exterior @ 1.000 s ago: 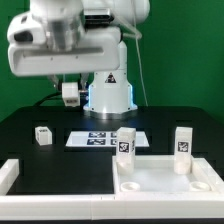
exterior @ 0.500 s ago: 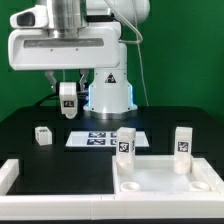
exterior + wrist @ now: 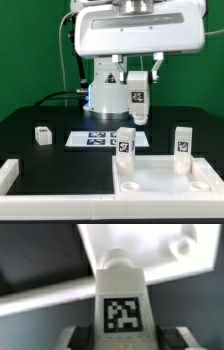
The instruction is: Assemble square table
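The white square tabletop slab (image 3: 165, 178) lies at the front of the exterior view's right with two tagged white legs (image 3: 125, 143) (image 3: 183, 146) standing upright on it. My gripper (image 3: 139, 105) hangs above the marker board and slab, shut on a third tagged white leg (image 3: 139, 100). In the wrist view that leg (image 3: 120, 297) sits between my fingers (image 3: 74, 336), its tag facing the camera, with the slab (image 3: 140, 246) and a round corner socket (image 3: 182, 246) beneath. A fourth leg (image 3: 42, 135) lies on the table at the exterior view's left.
The marker board (image 3: 100, 138) lies flat in the middle of the black table. A long white L-shaped rail (image 3: 30, 190) runs along the front edge. The robot base (image 3: 108, 92) stands at the back.
The arm has swung from the exterior view's left to its right, carrying the held leg with it and rising slightly over the slab area.
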Robot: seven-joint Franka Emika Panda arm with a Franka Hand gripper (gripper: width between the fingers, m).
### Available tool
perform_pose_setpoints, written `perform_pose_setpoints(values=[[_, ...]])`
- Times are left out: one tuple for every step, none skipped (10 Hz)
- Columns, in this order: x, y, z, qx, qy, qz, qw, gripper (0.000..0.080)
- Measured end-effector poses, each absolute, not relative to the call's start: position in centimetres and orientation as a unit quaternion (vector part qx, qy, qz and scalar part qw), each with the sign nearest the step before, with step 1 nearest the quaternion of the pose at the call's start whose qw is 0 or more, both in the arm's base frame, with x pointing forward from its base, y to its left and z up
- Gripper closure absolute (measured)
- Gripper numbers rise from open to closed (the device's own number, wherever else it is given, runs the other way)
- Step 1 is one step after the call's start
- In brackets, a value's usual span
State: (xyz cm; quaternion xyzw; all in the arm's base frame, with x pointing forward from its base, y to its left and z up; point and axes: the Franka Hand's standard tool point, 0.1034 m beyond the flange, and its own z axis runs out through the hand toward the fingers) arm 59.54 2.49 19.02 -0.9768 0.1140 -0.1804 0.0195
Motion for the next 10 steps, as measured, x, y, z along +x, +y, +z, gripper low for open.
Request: perform_pose_setpoints(values=[[59.5, 2.7, 18.9, -0.972, 0.112, -0.204, 0.020, 0.0508], [59.7, 3.0, 19.0, -0.964, 0.107, -0.242, 0.022, 0.0508], [59.7, 3.3, 18.9, -0.956, 0.102, -0.274, 0.022, 0.0508], [59.6, 3.4, 18.7, -0.951, 0.098, -0.293, 0.022, 0.0508], [59.7, 3.8, 18.4, -0.945, 0.100, -0.309, 0.023, 0.0508], [59.2, 6.0, 16.5, -0.948, 0.101, -0.302, 0.025, 0.0508], [59.4, 8.2, 15.0, -0.951, 0.092, -0.294, 0.021, 0.0508], [60.1, 9.5, 14.1, -0.950, 0.082, -0.300, 0.013, 0.0508], [60.2, 9.9, 13.4, -0.948, 0.078, -0.308, 0.009, 0.0508], [60.2, 9.5, 13.6, -0.949, 0.074, -0.308, 0.007, 0.0508]])
